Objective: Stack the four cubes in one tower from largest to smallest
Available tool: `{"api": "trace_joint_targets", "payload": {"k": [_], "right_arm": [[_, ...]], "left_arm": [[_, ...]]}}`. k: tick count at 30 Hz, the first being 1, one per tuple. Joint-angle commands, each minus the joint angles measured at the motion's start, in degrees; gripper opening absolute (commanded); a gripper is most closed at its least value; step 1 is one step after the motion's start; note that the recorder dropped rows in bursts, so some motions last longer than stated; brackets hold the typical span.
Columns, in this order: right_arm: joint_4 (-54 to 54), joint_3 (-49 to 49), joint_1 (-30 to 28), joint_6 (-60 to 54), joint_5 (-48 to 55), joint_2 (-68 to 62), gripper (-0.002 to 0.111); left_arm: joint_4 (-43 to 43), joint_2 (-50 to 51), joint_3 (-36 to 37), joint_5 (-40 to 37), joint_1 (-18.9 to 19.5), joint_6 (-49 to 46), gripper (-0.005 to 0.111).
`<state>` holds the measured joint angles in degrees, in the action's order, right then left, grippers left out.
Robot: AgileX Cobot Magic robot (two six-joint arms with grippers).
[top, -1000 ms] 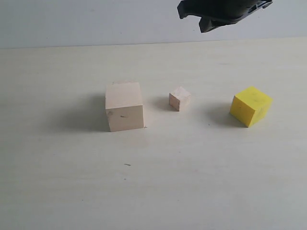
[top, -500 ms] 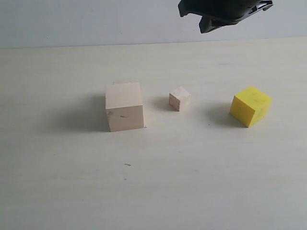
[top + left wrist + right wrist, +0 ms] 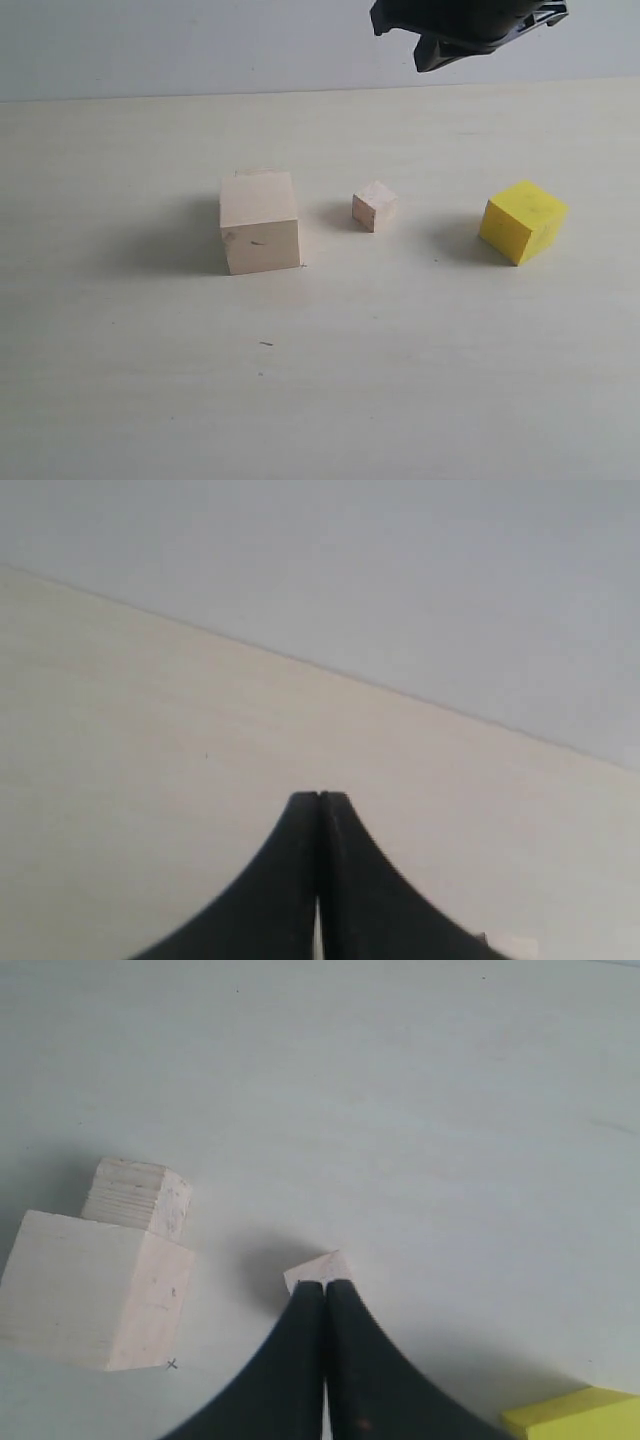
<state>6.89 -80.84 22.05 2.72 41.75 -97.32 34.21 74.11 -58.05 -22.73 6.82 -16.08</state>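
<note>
Three cubes show on the table in the exterior view: the large wooden cube (image 3: 260, 221) at the left, the small wooden cube (image 3: 375, 205) in the middle and the yellow cube (image 3: 522, 220) at the right. The right wrist view shows the large cube (image 3: 90, 1288) with the medium wooden cube (image 3: 137, 1195) close behind it. It also shows the small cube (image 3: 318, 1266) and a corner of the yellow cube (image 3: 575, 1415). My right gripper (image 3: 326, 1286) is shut and empty, and it hangs high above the table (image 3: 440, 50). My left gripper (image 3: 320, 798) is shut and empty over bare table.
The pale table top (image 3: 320, 380) runs back to a grey wall (image 3: 200, 40). A small dark mark (image 3: 265, 343) lies in front of the large cube.
</note>
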Motion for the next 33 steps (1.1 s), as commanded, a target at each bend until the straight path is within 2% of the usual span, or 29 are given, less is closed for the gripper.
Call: {"api": "trace_joint_targets", "payload": {"k": [1, 4, 7, 10, 14, 20, 28, 33], "right_arm": [[-0.2, -0.1, -0.1, 0.3, 1.6, 0.6, 0.0], [-1.3, -0.1, -0.1, 0.3, 2.2, 0.6, 0.0], [-3.5, -0.1, -0.1, 0.6, 2.1, 0.5, 0.0], [-4.8, -0.1, -0.1, 1.8, 1.9, 0.5, 0.0], [-4.9, -0.1, -0.1, 1.8, 2.3, 0.5, 0.0], [-5.9, -0.1, -0.1, 1.8, 3.6, 0.5, 0.0], [-5.9, -0.1, -0.1, 1.8, 4.0, 0.5, 0.0], [-5.9, -0.1, -0.1, 1.8, 4.0, 0.5, 0.0]], "left_arm": [[5.5, 1.4, -0.6, 6.8, -0.3, -0.5, 0.0], [6.8, 3.9, -2.3, 3.7, -0.3, -2.5, 0.0], [12.2, 8.4, -6.1, -3.4, -1.0, -8.0, 0.0], [17.9, 14.9, -12.4, -13.9, -3.0, -15.3, 0.0], [19.5, 25.6, -21.9, -25.3, -6.0, -16.5, 0.0], [18.9, 38.8, -34.5, -35.5, -10.3, -16.5, 0.0], [18.9, 50.2, -44.2, -41.7, -15.2, -16.5, 0.0], [18.9, 53.9, -47.5, -42.1, -16.6, -16.5, 0.0]]}}
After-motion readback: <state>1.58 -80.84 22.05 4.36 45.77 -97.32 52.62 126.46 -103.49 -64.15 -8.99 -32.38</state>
